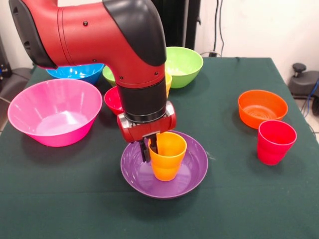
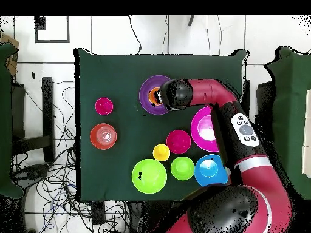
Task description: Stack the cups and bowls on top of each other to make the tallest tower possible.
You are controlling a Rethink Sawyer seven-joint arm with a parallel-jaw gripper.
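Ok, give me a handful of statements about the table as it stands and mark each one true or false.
1. The orange cup stands upright inside the purple bowl. True.
2. The end effector grips the red cup. False: it is at the orange cup's rim.
3. The red cup is stacked in the small orange bowl. False: it stands on the table beside it.
4. The pink bowl holds nothing. True.
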